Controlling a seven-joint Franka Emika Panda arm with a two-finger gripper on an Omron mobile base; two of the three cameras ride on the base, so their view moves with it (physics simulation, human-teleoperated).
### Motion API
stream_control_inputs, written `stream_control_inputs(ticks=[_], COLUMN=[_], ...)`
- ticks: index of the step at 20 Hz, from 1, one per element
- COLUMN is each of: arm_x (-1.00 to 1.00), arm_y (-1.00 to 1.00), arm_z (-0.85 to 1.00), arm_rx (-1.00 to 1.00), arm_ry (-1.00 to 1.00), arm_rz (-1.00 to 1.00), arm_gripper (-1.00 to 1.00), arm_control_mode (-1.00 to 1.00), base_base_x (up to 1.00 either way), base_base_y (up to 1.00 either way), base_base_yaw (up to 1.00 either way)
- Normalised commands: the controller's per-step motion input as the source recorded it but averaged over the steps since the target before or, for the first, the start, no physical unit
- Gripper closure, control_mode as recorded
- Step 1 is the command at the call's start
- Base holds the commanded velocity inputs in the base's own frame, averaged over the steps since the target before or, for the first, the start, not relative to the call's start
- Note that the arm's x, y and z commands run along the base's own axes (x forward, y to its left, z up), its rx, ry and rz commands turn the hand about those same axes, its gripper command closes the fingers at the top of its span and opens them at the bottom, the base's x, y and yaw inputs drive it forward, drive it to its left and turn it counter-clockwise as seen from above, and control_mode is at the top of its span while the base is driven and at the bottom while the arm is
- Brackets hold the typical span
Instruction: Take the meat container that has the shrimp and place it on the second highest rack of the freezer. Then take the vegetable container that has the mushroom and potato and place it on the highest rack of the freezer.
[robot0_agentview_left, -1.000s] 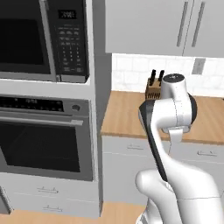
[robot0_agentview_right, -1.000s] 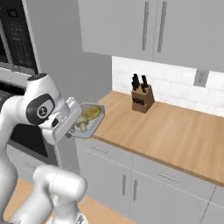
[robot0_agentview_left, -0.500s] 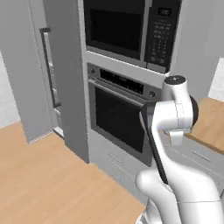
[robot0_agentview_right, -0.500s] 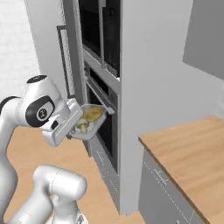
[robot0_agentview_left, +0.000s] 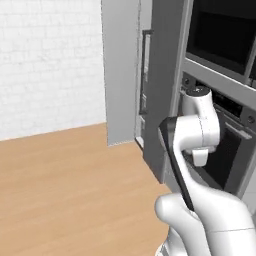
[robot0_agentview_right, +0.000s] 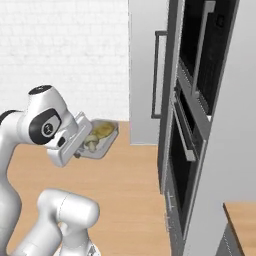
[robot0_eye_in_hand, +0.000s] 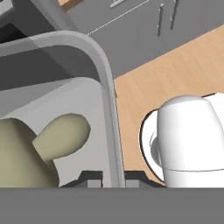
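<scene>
Now, gripper (robot0_agentview_right: 82, 146): clamped on the near rim of the vegetable container (robot0_agentview_right: 101, 139), fingers pinching its wall
Vegetable container: carried in the air, well left of the freezer (robot0_agentview_right: 150, 70), potato (robot0_agentview_right: 103, 130) and mushroom (robot0_eye_in_hand: 61, 131) inside
Freezer: beside the oven (robot0_agentview_right: 192, 145), dark handle (robot0_agentview_right: 156, 75) facing out

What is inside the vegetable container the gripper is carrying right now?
The vegetable container holds a yellow-brown potato and a pale mushroom. The gripper covers the container's near end, so anything lying there cannot be seen.
</scene>
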Motion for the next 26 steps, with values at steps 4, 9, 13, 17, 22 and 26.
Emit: stream_control_inputs(ticks=[4, 9, 13, 17, 22, 26], arm_x=[0.0, 0.0, 0.0, 0.0, 0.0, 0.0], arm_y=[0.0, 0.0, 0.0, 0.0, 0.0, 0.0], arm_z=[0.0, 0.0, 0.0, 0.0, 0.0, 0.0], arm_rx=[0.0, 0.0, 0.0, 0.0, 0.0, 0.0], arm_ry=[0.0, 0.0, 0.0, 0.0, 0.0, 0.0], arm_rz=[0.0, 0.0, 0.0, 0.0, 0.0, 0.0], arm_gripper=[1.0, 1.0, 1.0, 1.0, 1.0, 1.0], arm_control_mode=[1.0, 1.0, 1.0, 1.0, 1.0, 1.0], base_base_x=[0.99, 1.0, 0.91, 0.74, 0.53, 0.45], base_base_y=[0.41, 0.37, 0.43, 0.41, 0.31, 0.31], base_base_yaw=[0.3, 0.1, 0.0, -0.1, -0.33, -0.47])
